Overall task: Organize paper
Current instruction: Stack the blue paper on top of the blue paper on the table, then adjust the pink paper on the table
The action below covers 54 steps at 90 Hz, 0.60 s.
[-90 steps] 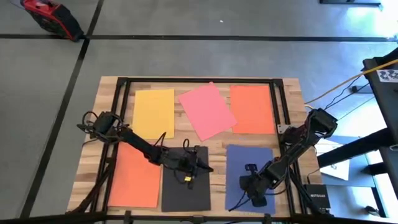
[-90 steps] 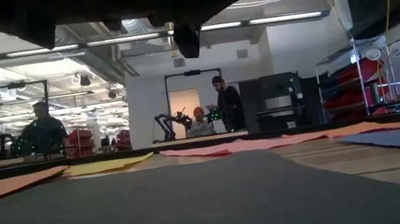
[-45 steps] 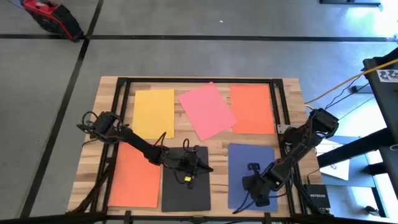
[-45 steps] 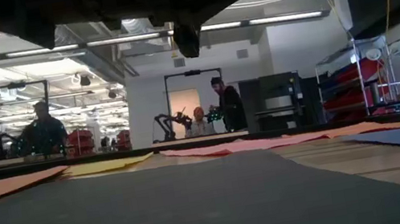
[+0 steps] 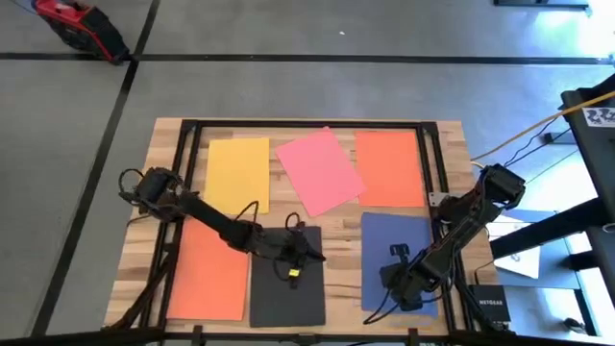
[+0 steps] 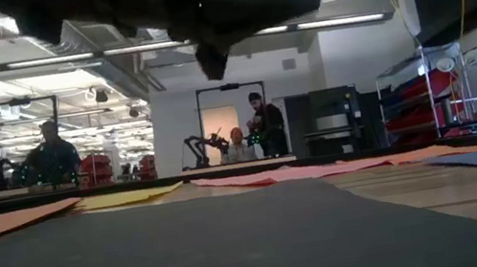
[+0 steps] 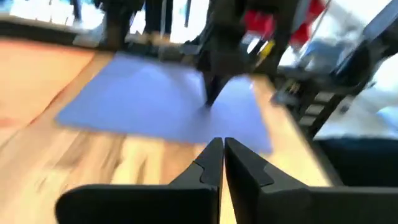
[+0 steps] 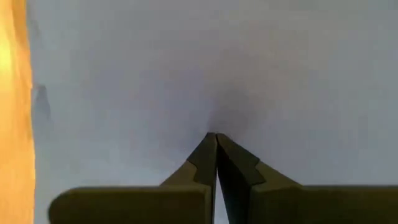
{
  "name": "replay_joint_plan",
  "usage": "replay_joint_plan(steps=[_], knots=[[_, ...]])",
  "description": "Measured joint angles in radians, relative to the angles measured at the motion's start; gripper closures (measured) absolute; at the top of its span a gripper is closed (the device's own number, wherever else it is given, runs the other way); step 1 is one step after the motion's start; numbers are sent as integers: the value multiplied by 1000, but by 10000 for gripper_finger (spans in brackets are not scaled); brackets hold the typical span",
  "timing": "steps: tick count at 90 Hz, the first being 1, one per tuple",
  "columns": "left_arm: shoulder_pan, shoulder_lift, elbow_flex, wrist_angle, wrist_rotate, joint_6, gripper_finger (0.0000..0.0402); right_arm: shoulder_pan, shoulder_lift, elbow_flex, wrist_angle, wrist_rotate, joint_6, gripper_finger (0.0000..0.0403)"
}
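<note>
Several paper sheets lie flat on the wooden table. A yellow one (image 5: 238, 173), a pink one (image 5: 320, 171) and an orange one (image 5: 389, 168) lie at the far side. Another orange one (image 5: 207, 274), a black one (image 5: 288, 293) and a dark blue one (image 5: 399, 240) lie near. My right gripper (image 5: 404, 288) is shut, tips down on the blue sheet (image 8: 249, 62). My left gripper (image 5: 315, 255) is shut and hovers by the black sheet's far right corner, pointing toward the blue sheet (image 7: 155, 99). My right gripper presses its shut fingertips (image 8: 216, 138) down on the blue sheet's top face, around its middle (image 7: 208, 106). The fingers come from above, slanting down. The sheet lies flat on the table under them.
A black frame rail (image 5: 307, 123) runs round the tabletop's edges. Bare wood (image 5: 336, 231) shows between the black and blue sheets. A small yellow-tipped piece (image 5: 292, 277) is part of my left gripper. People stand far off in the room (image 6: 262, 129).
My right gripper has moved toward the table's right edge with its tips on the blue sheet, and the sheet has slid right with it, flat on the table. My left arm has tipped a little above the black sheet.
</note>
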Motion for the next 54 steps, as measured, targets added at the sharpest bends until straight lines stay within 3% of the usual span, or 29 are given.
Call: replay_joint_plan(steps=[12, 25, 54], knots=[[51, -19, 62, -305, -53, -1, 402, -1, -38, -1, 2, 57, 36, 403], [135, -14, 121, -471, -55, 7, 402, -17, -46, 2, 6, 96, 59, 403], [237, 21, 131, -506, 14, 52, 402, -56, -48, 67, 11, 155, -24, 403]])
